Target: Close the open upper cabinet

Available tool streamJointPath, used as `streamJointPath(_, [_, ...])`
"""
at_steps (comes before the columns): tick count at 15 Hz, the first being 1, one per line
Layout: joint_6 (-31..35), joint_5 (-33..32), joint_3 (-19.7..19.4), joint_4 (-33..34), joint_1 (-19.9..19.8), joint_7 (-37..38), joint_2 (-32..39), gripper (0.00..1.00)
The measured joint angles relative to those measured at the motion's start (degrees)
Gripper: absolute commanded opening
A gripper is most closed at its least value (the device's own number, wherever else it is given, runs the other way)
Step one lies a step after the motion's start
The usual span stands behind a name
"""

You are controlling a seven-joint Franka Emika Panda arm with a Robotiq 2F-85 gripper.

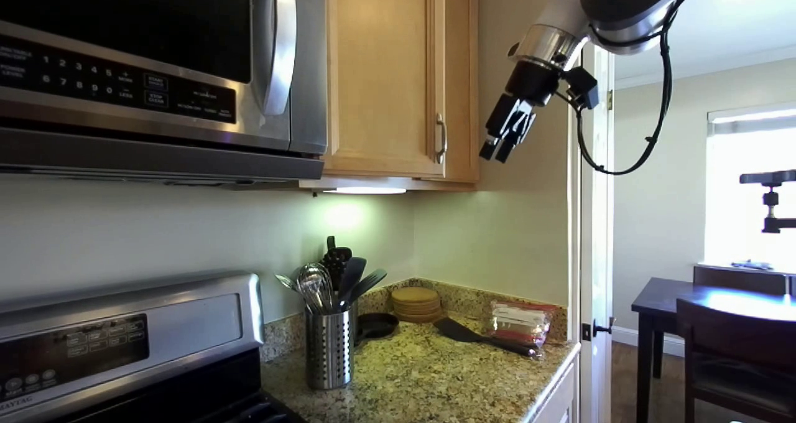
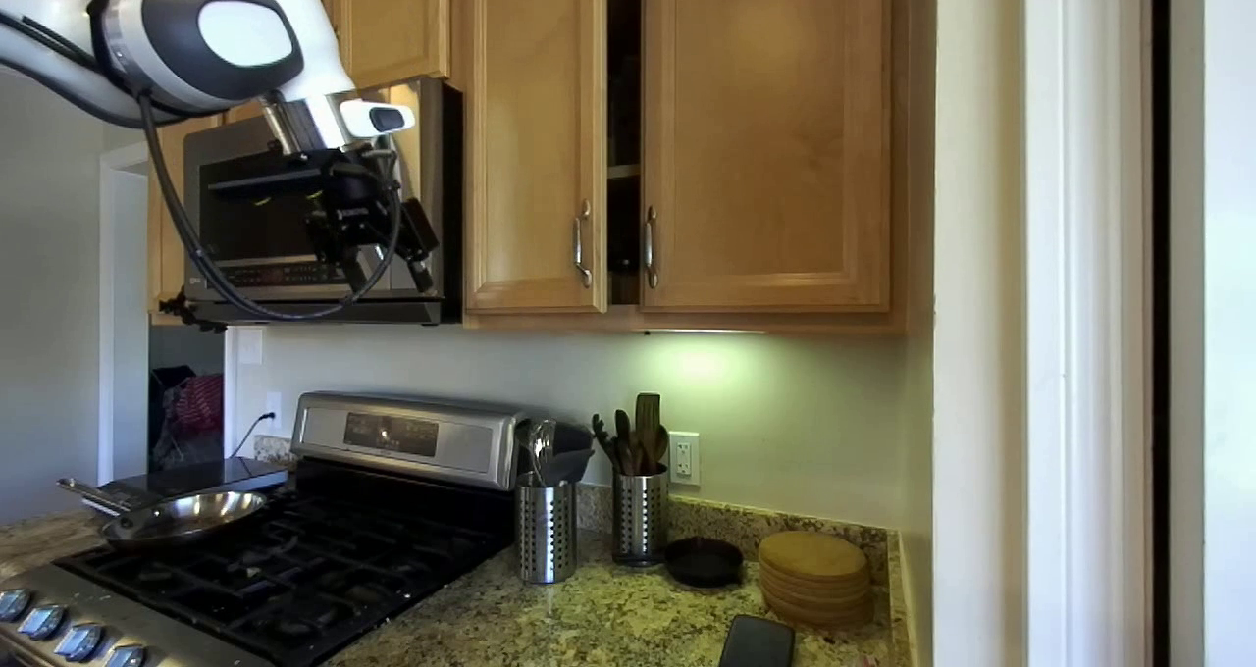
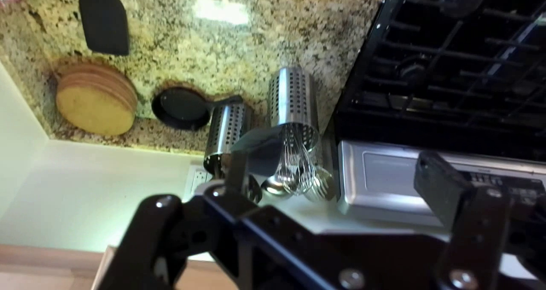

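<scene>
Wrist view: the claw (image 3: 335, 170) is spread wide, black fingers (image 3: 439, 185) well apart, holding nothing, a wire whisk (image 3: 296, 166) showing straight through the gap beyond the tips. Over to an exterior view, and it hangs tips down, seen against the microwave (image 2: 240, 230). And there, to the claw's right in that picture and apart from it, the upper cabinet (image 2: 765, 137)! The door (image 2: 535, 157) nearer the claw stands ajar; through the dark slot beside it, shelf edges (image 2: 623, 171) just show, the rest lost in shadow.

What's blocked? Plenty. The cabinet's top runs out of frame in both exterior views. The arm (image 2: 221, 39) and claw cover much of the microwave's front. On the wrist picture one finger hides part of the utensils (image 3: 275, 185) beyond it, its partner cuts across the range (image 3: 388, 175), and the claw's own linkage (image 3: 277, 239) crowds the lower edge, blurred and cut off.

Now the lettering! In an exterior view, left of the claw, the microwave keypad (image 1: 93, 78) gives us the digits, plus START, STOP, MORE, LESS and POWER LEVEL; smaller words smear away. Low down and far to the claw's left, MAYTAG, on the range. Below the claw, a clear plastic bag (image 1: 525, 323) on the counter (image 1: 398, 373), its printing too blurred to read. White marks on the claw's body are too small to catch.
</scene>
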Motion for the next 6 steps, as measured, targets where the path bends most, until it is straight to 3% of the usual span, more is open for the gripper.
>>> streamJointPath(6, [-3.25,0.75,0.58,-3.14,0.01,1.56,-0.11,1.00])
